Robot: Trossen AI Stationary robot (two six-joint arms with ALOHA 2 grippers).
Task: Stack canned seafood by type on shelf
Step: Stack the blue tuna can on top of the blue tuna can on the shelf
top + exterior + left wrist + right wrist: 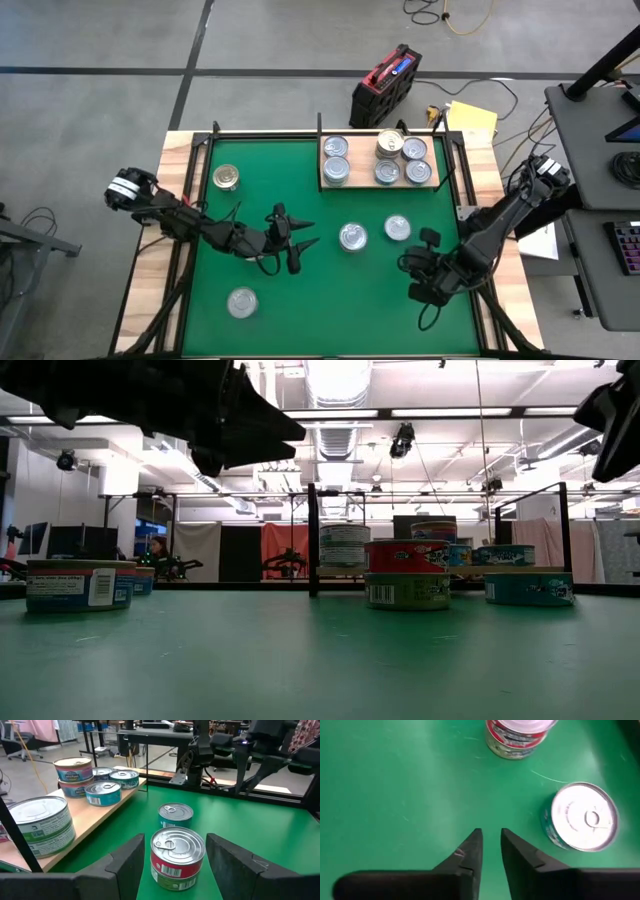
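Observation:
The pale wooden shelf (362, 160) stands at the mat's far right and carries several tins, two pairs stacked (75, 776). A red tin stacked on a green one (177, 856) stands on the green mat, and a bluish tin (397, 228) stands to its right. My left gripper (314, 233) is open and nearly level. Its fingers stand either side of the line to the red-and-green stack, just short of it. My right gripper (491, 834) slants down over bare mat near the bluish tin (580, 817). Its fingers are almost together with nothing between them.
A gold-lidded tin (227, 177) stands at the mat's far left and a silvery tin (242, 302) at the near left. Black frame posts (313, 540) rise by the shelf. A red and black case (385, 82) lies on the floor beyond the table.

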